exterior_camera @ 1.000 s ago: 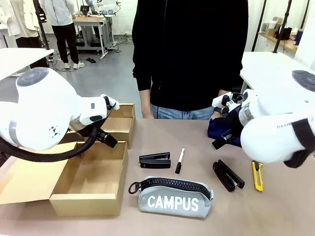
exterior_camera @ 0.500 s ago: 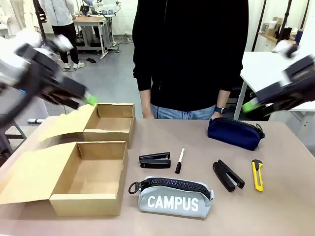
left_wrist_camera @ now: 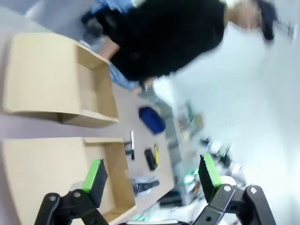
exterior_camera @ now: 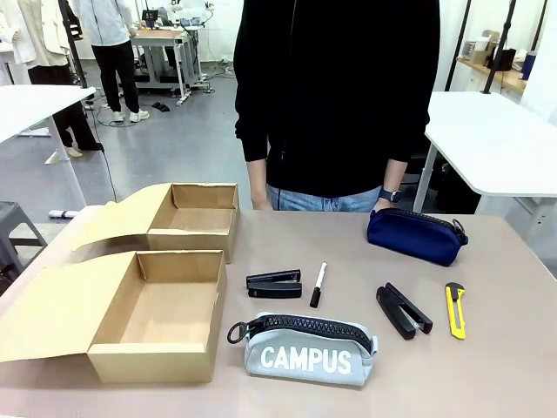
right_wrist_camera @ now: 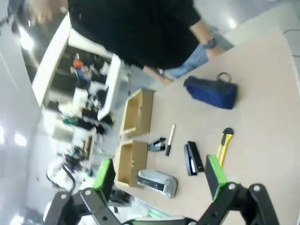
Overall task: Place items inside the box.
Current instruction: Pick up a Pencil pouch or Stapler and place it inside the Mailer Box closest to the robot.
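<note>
Both arms were raised high, well above the near cardboard box.

- Left gripper: jaws spread wide, nothing between the green pads.
- Right gripper: also fully open and empty.

**Items, placed from the near box**
- All lay on the table outside it. The box's flap was open and nothing was inside.
- A second open box sat just behind it.
- Grey "CAMPUS" zip pouch: just beside the box's right wall.
- First black stapler: near the box's right rear corner.
- Black-and-white marker: just past that stapler.
- Second stapler and yellow utility knife: well to the right.
- Navy zip pouch: farthest off to the right rear, in front of the person standing at the far edge.

**Handling, by my judgement**
- Both pouches looked like soft fabric and would probably sag and bulge. Best hold would be across the narrow body at the middle, under the zip line.
- The staplers looked stiff, dense and smooth-sided, likely the heaviest pieces. They should be clamped across the flanks at mid-length so they don't pivot.
- The marker was light and round, so it would likely roll. It should be pinched square across the barrel.
- The knife was thin, rigid and lay flat, leaving little height to catch. The fingers should close on its long edges.
</note>
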Controlling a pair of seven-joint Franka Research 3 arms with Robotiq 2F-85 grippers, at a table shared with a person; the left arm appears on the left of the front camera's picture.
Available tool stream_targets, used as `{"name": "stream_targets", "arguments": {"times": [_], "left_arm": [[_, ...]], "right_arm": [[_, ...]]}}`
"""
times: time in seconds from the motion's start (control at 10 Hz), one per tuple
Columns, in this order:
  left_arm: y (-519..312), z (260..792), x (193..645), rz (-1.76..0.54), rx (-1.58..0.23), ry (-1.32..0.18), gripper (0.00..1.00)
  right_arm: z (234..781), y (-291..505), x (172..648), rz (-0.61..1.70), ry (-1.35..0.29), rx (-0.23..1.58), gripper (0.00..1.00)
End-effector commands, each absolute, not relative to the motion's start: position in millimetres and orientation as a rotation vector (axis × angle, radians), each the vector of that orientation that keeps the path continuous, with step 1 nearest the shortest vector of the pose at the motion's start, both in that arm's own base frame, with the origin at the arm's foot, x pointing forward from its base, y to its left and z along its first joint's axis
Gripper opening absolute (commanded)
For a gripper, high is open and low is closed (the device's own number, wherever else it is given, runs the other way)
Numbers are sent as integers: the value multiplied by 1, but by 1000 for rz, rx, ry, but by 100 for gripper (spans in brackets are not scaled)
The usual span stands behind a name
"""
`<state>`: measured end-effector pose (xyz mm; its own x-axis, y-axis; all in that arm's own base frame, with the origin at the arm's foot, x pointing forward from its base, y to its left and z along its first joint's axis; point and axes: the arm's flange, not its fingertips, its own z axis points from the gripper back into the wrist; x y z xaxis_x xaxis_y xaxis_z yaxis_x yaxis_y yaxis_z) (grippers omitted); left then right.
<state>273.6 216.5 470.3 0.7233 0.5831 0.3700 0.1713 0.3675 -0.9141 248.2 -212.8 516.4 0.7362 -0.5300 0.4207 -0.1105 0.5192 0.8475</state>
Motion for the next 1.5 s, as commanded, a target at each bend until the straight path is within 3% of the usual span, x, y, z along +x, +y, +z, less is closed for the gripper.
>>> {"name": "stream_targets", "arguments": {"times": [0.0,0.1,0.2,0.9,1.1,1.3,1.4], "left_arm": [[183,396,251,399,-1287,-815,100],[186,388,251,444,-1272,-831,100],[244,437,264,404,-1235,-779,100],[244,437,264,404,-1235,-779,100],[244,437,264,404,-1235,-779,100],[244,437,264,404,-1235,-779,100],[244,437,264,404,-1235,-779,100]], "right_arm": [[446,-177,218,-371,-756,1044,100],[435,-180,218,-457,-752,1039,100],[500,-237,237,-358,-742,1031,100],[502,-232,237,-378,-718,1027,100],[507,-194,276,110,-622,875,100],[502,-172,302,246,-517,894,100],[500,-198,287,200,-522,944,100]]}}
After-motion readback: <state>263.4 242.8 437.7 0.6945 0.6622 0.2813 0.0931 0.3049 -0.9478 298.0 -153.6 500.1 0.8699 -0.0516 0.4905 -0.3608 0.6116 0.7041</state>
